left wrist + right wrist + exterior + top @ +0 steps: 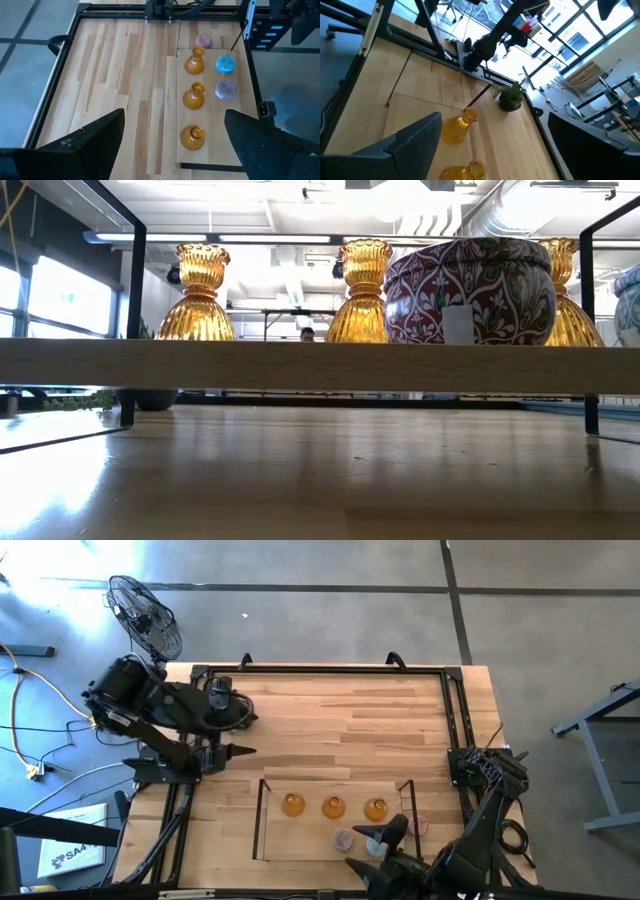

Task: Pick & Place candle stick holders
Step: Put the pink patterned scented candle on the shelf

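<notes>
Three amber narrow-necked holders (293, 804) (333, 807) (376, 808) stand upright in a row on a wooden board (300, 840) at the table's near side. In front of them stand the low mauve holder (343, 839) and the light blue one (226, 64); the pink one is off the board's right end. My right gripper (360, 847) is open above the board, between the mauve and light blue holders, which it partly hides in the high view. It touches nothing. My left gripper (248, 735) is open and empty at the table's left, pointing at the board.
A thin black wire frame (262, 820) rises at the board's ends. A black rail frame (320, 670) runs round the table top. A small green plant (510, 97) stands at the table's far side. A fan (145, 615) stands on the floor beyond the left arm.
</notes>
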`<state>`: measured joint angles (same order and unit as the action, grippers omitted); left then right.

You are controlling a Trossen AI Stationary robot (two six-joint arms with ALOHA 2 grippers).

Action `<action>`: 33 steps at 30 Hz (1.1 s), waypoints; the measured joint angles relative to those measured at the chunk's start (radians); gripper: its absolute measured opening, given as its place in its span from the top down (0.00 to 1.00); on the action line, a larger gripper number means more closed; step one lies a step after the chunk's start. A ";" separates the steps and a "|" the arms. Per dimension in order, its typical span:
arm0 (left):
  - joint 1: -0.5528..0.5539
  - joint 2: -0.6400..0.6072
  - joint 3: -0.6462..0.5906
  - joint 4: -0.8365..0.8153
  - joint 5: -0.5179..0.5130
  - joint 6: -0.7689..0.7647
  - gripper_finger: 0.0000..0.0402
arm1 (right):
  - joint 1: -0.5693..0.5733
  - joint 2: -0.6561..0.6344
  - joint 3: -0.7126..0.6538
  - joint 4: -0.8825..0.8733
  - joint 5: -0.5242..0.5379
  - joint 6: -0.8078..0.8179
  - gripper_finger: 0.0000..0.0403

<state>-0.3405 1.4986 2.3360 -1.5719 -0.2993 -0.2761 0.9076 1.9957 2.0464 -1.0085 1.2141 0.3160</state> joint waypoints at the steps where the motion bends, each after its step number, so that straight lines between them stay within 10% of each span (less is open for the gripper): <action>1: 0.000 0.000 0.000 0.000 0.000 -0.001 0.16 | -0.005 0.000 0.000 0.006 -0.011 -0.006 0.11; 19: 0.001 0.010 -0.133 0.001 0.040 0.036 0.16 | 0.040 -0.147 0.000 -0.106 0.031 0.038 0.18; 26: 0.001 0.009 -0.138 0.002 0.019 0.032 0.16 | 0.106 -0.291 0.000 -0.560 -0.218 0.483 0.21; 33: 0.001 0.002 -0.138 0.014 -0.052 0.057 0.16 | 0.100 -0.463 -0.088 -0.563 -0.487 0.577 0.21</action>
<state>-0.3399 1.5007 2.1975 -1.5581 -0.3517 -0.2193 1.0073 1.5330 1.9584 -1.5719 0.7273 0.8932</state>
